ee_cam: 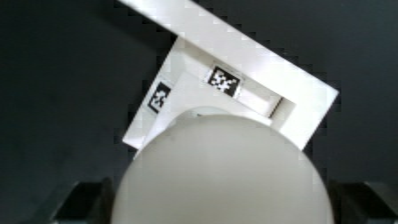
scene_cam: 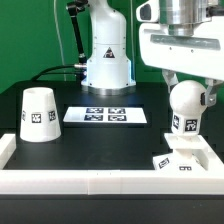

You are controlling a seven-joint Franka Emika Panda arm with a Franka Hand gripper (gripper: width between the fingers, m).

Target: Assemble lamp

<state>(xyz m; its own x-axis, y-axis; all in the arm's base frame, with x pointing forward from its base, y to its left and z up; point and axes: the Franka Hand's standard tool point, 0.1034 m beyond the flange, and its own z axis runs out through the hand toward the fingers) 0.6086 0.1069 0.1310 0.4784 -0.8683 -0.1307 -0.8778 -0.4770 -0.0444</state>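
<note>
On the black worktop (scene_cam: 100, 150), the claw (scene_cam: 187, 90) is clamped on the one bulb (scene_cam: 188, 107), upright on the one square base (scene_cam: 187, 160) in the near corner at the exterior view's right; one shade (scene_cam: 38, 112) stands near the edge at the exterior view's left, one marker board (scene_cam: 105, 116) between.

The white ball-shaped plastic bulb (scene_cam: 187, 103) stands upright on the flat square white base (scene_cam: 186, 160); the white tapered cone shade (scene_cam: 38, 113) stands well apart, toward the exterior view's left.

Frontal exterior — close wrist; shared bulb (scene_cam: 186, 100)
</note>
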